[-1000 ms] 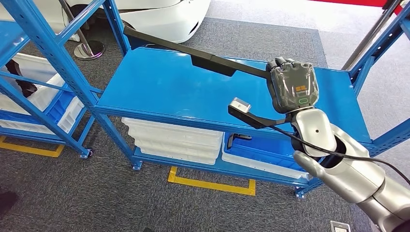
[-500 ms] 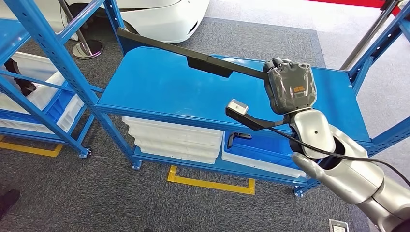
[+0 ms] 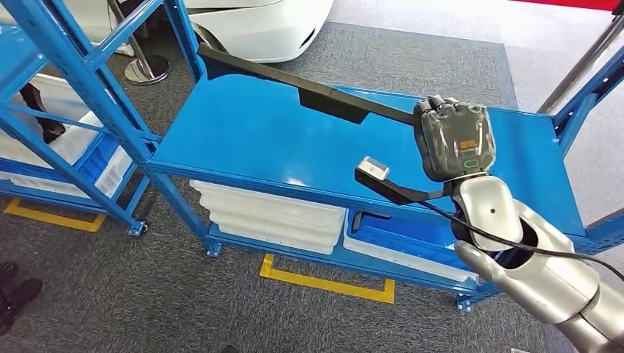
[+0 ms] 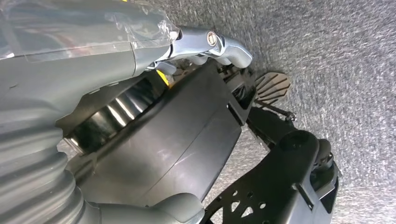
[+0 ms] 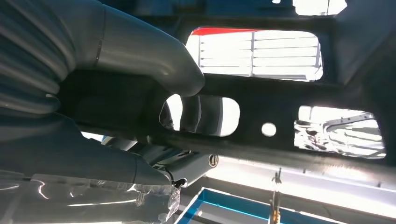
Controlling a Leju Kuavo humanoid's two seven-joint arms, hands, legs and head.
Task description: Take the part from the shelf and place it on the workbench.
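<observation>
The long black plastic trim part (image 3: 309, 92) hangs above the blue metal worktop (image 3: 250, 140), one end reaching past its far corner; the right hand (image 3: 450, 140) grasps its near end, thumb (image 5: 149, 58) wrapped over it; white plastic bins (image 3: 268, 217) sit on the shelf below; the left hand's (image 4: 70, 60) state I cannot tell.

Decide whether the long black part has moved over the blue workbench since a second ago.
Cannot tell. The whole head view shifted, so the camera moved; the part, gripped by the right hand, crosses the back edge of the workbench much as before.
</observation>
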